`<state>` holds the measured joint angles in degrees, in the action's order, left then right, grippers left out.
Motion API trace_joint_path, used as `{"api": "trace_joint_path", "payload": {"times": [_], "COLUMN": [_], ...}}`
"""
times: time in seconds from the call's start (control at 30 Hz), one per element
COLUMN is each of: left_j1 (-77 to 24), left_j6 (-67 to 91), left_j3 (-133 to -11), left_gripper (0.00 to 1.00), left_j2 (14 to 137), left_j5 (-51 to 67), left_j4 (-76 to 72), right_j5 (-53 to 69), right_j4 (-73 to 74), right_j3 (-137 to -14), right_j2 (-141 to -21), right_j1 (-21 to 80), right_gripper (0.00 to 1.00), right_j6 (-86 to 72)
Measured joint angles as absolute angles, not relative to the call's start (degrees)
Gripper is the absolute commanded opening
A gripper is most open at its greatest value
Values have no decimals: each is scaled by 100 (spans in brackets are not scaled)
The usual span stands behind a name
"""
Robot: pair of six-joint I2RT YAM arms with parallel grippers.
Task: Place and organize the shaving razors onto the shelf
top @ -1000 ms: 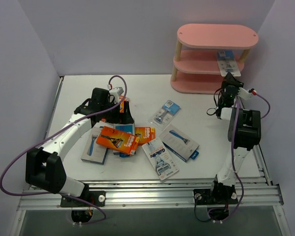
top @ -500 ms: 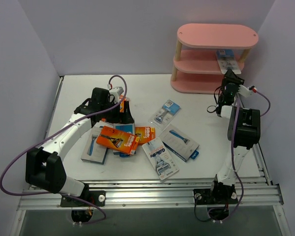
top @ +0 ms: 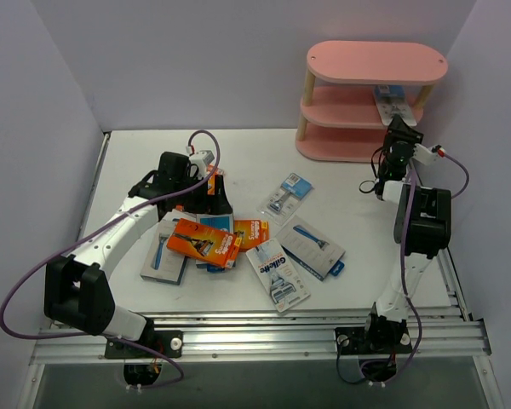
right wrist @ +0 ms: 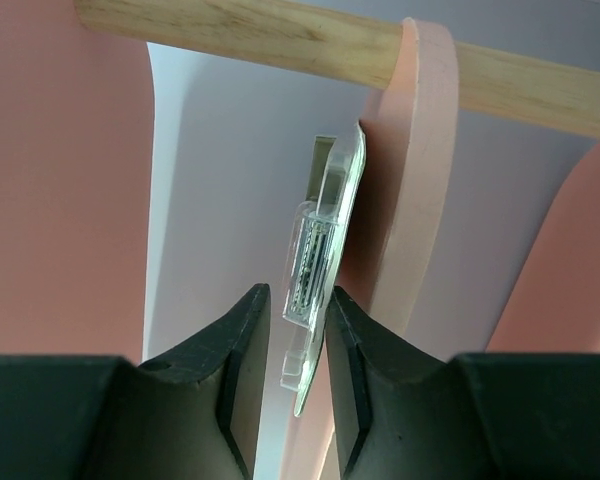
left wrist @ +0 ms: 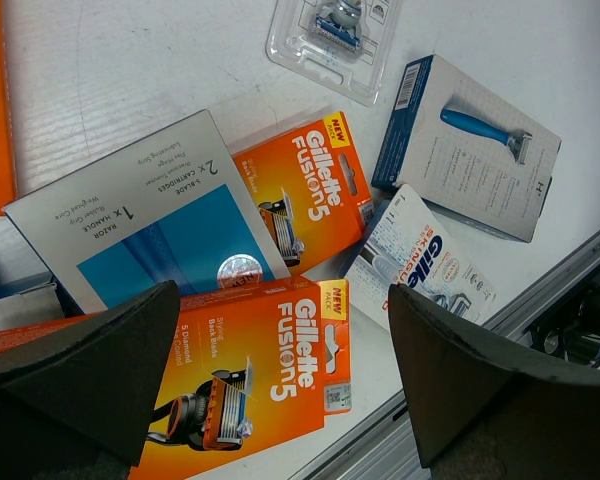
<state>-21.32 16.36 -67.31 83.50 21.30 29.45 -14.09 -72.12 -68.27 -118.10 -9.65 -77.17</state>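
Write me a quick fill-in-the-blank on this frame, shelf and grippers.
The shelf has ___ pink boards. A clear razor pack stands between the right gripper's fingers by the shelf's ___ board. The left gripper hangs ___ above the orange boxes. Those boxes read Gillette ___.
Missing: three; middle; open; Fusion5.

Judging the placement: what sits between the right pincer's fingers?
A clear razor blister pack, seen edge-on, beside the shelf's pink board; the right wrist view shows it.
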Motion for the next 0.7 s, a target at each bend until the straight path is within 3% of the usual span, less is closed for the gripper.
{"api": "trace_joint_path", "payload": {"times": [0.7], "left_j1": [-2132], "left_j6": [1638], "left_j3": [-6731], "left_gripper": [94], "left_j2": [8350], "left_j5": [2132], "left_j4": [2941], "right_j5": [-1188], "right_j4": [-7290], "right_j3": [-6925], "right_j2": [-11900], "right_j1": [-969], "right_gripper": [43], "right_j6": [-7802]}}
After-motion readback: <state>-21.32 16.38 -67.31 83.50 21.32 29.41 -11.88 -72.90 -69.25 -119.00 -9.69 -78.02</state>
